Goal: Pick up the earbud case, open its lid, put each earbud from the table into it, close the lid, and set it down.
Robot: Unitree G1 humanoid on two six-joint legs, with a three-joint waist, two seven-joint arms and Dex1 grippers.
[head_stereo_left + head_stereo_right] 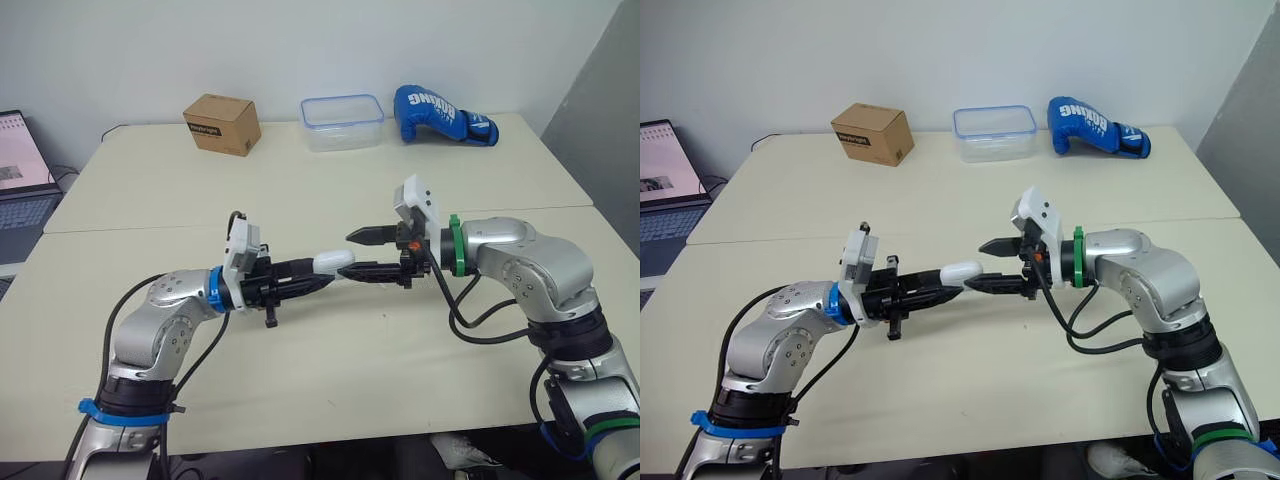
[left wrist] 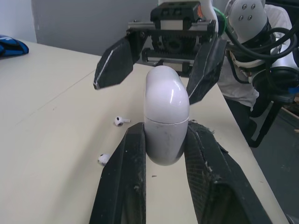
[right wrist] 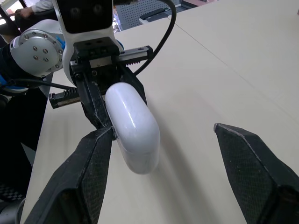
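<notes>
White earbud case, closed, sits clamped in left end effector; right end effector spread; left wrist view adds earbuds on surface.

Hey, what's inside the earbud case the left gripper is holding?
Its inside is hidden: the earbud case has its lid shut, clamped in the left gripper. One earbud and a second earbud lie on the table.

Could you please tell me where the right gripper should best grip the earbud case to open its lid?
Probably the rounded lid of the earbud case, above the seam, coming from its free end: the left gripper clamps the lower body, and the right gripper faces it with open jaws.
</notes>
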